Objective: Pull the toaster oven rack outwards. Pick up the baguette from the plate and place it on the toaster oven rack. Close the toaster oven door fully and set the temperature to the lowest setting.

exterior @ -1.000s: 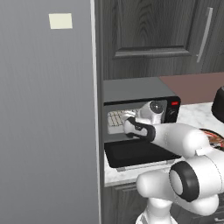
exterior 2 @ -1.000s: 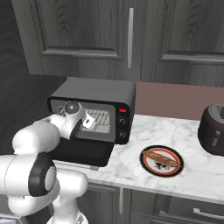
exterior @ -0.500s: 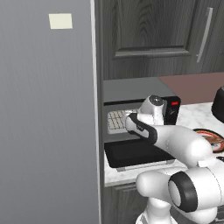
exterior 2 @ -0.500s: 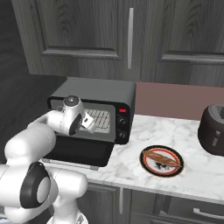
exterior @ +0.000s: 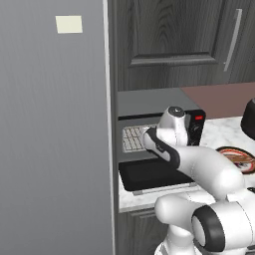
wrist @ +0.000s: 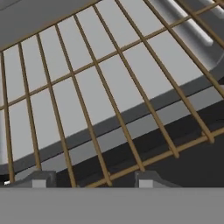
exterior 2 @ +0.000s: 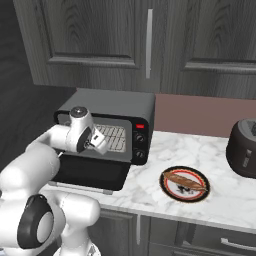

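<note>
1. I'm working the end effector (wrist: pixel 89 180) right at the front bar of the toaster oven rack (wrist: pixel 109 100). Fingertips (wrist: pixel 151 179) are sitting either side of that edge wire with a clear gap btwn them, so the jaws are partly apart and nothing is gripped yet, as far as the hand view is showing.
2. The toaster oven door (exterior 2: pixel 90 172) is lying open and flat on the desk (exterior 2: pixel 220 200). The rack is sitting inside the toaster oven (exterior 2: pixel 112 107), already partly pulled out.
3. The baguette (exterior 2: pixel 184 181) is waiting on the plate (exterior 2: pixel 185 184), well to the right of the oven.
4. Risks I'm watching:
   - the pads closing btwn bars and missing the front wire, so the pull slips off;
   - pulling at an angle, jamming the rack in its guides or tipping it;
   - the wrist hitting the open door or the cavity roof;
   - over-pulling, so the rack drops off its rails.
5. Writing: none readable. The pale tag on the grey panel (exterior: pixel 55 124) looks blank, prob too small to tell. There's a red light by the knobs, no legible marks.
</note>
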